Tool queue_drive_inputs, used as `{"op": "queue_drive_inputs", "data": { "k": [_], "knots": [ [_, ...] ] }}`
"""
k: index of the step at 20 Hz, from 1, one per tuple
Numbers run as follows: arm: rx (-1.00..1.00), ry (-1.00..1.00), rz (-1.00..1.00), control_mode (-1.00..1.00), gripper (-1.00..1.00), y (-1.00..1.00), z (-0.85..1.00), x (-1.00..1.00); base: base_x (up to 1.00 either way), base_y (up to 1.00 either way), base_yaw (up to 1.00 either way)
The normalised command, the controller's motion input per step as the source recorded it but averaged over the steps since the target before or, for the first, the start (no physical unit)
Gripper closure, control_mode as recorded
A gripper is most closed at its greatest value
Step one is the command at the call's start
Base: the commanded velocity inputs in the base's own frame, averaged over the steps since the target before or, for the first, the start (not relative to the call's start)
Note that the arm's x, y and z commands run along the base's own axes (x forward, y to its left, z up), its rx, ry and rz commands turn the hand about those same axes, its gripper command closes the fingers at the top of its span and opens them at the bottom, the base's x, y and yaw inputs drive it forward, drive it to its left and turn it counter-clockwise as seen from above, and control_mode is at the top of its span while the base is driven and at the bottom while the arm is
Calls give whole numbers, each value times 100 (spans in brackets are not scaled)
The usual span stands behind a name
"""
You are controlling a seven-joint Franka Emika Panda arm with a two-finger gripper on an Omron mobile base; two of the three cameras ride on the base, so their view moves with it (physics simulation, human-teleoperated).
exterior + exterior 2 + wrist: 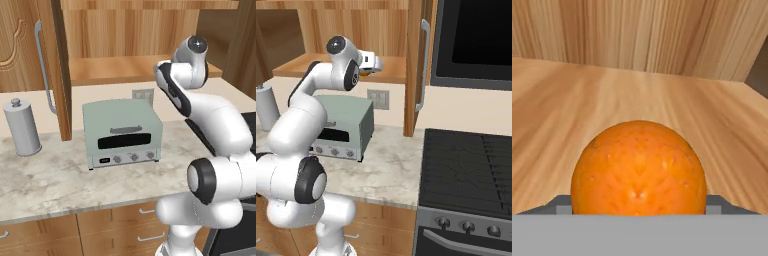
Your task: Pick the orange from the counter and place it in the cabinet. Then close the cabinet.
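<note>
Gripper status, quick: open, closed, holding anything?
Gripper: closed on the orange, over the cabinet shelf.

- The left base view looks forward and down from behind the arm; the toaster oven (122,132) sits mid-frame, the cabinet (125,47) above.
- The right base view faces the same toaster oven (343,130) and cabinet (391,60), stove (466,170) lower right.
- The hand view sits close on the orange (638,167), facing the cabinet shelf (572,110).
</note>
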Motion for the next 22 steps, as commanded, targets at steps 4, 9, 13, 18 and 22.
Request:
{"op": "queue_drive_inputs", "data": {
  "k": [4,9,13,18,22],
  "knots": [
    [0,24,-4,-100,100,0,4,97,0,0,0],
    [0,14,-1,-100,100,-2,-4,86,0,0,0],
    [0,0,0,-100,100,0,-40,61,0,0,0],
    [-1,-16,0,-100,-100,0,-78,24,0,0,0],
    [3,-23,2,-100,-100,-4,-31,-1,0,0,0]
  ]
}}
